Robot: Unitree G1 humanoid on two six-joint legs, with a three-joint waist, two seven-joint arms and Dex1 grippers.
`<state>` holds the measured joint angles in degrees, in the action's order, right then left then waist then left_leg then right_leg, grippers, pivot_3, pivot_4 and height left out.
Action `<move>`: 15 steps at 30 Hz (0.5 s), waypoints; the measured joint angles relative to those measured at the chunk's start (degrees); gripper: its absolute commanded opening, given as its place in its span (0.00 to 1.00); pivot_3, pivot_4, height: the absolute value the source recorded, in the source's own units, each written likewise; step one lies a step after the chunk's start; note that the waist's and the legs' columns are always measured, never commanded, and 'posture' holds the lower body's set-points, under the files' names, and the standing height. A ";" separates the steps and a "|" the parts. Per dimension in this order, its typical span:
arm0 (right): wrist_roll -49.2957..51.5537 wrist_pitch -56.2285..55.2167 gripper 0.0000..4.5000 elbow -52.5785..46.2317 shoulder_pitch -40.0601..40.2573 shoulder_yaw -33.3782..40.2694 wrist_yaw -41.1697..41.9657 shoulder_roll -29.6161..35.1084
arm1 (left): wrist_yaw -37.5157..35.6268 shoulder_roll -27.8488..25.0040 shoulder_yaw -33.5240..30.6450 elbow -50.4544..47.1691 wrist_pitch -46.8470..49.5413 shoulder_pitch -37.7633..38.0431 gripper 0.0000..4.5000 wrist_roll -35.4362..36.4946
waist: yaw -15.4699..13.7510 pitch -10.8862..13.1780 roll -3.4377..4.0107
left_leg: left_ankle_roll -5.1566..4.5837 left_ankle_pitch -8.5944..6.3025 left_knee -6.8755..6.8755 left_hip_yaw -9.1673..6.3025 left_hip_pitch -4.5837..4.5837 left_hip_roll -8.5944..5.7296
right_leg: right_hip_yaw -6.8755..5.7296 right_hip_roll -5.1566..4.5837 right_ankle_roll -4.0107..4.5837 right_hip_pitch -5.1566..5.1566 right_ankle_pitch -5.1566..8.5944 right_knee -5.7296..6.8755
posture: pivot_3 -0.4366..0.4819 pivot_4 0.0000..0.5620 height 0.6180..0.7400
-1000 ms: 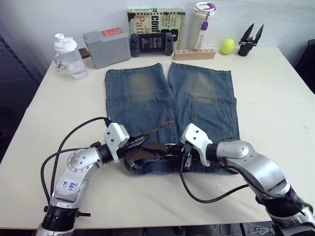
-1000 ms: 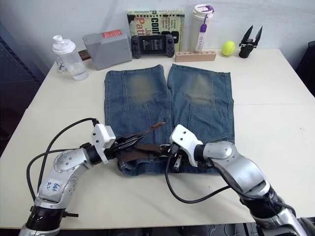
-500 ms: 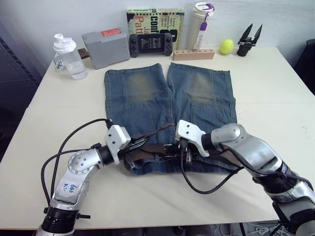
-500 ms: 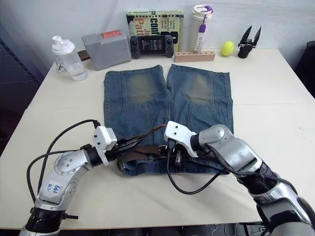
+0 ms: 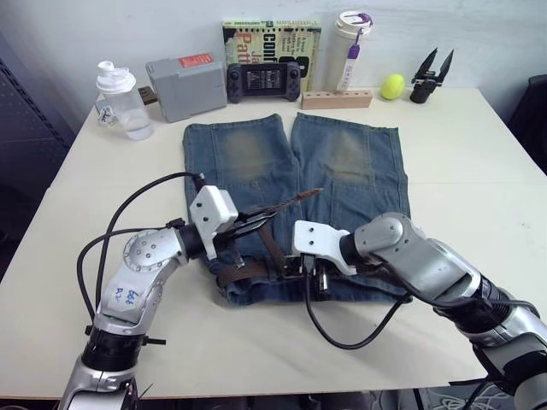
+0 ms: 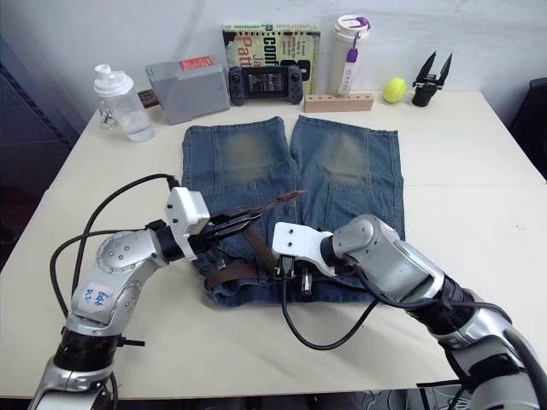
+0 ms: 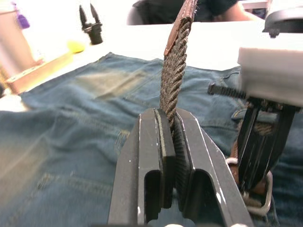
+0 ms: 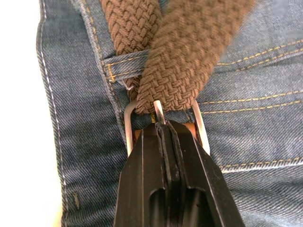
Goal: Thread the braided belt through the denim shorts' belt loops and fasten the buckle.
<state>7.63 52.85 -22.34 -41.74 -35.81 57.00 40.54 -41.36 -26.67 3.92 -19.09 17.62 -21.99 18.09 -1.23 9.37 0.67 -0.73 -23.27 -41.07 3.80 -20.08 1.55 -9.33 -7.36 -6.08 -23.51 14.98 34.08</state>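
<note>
Denim shorts (image 5: 295, 184) flat on tabletop (image 5: 479, 188). Left tool (image 7: 173, 137) clamps braided belt (image 7: 174, 71) tail; right tool (image 8: 163, 137) pinches buckle (image 8: 161, 120) at waistband. Pull tail taut, seat prong into weave.

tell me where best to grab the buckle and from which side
Grip the buckle at its strap-side bar, coming from the side away from the belt tip, as the right gripper does. That probably leaves the frame and prong clear for the braided belt passing through.
</note>
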 measured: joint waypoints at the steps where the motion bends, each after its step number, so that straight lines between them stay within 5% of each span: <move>1: -0.74 0.00 0.00 0.03 -0.17 -0.46 0.23 -0.12 | -0.39 0.30 0.70 0.26 0.04 -1.49 0.00 0.00 | -0.01 -0.16 -0.03 | 0.00 0.00 0.01 -0.01 0.03 0.00 | 0.00 0.00 0.00 0.04 0.00 -0.02 | 0.48 0.27 0.88; 7: -3.11 0.00 0.00 1.70 -0.57 -1.51 1.43 -2.29 | -2.45 1.97 3.42 2.68 0.53 -5.70 0.00 0.00 | 0.24 -0.39 -0.07 | 0.06 -0.03 0.35 0.05 0.91 0.08 | 0.05 0.13 0.04 0.80 0.03 -0.23 | 0.48 0.27 0.88; 15: -6.43 -0.15 0.00 3.07 -0.85 -1.81 3.54 -4.80 | -4.55 6.37 6.24 9.34 0.78 -15.37 0.00 -0.05 | 1.14 -0.65 -0.10 | 0.09 -0.05 0.39 -0.04 0.99 0.13 | 0.04 0.18 0.07 0.88 0.04 -0.27 | 0.48 0.27 0.88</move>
<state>1.20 52.70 -19.27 -42.59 -37.62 60.53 35.73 -45.90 -20.30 10.15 -9.75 18.40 -37.35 18.04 -0.09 8.72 0.57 -0.64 -23.32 -40.68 3.75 -19.09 1.68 -9.28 -7.18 -6.01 -22.63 15.03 33.81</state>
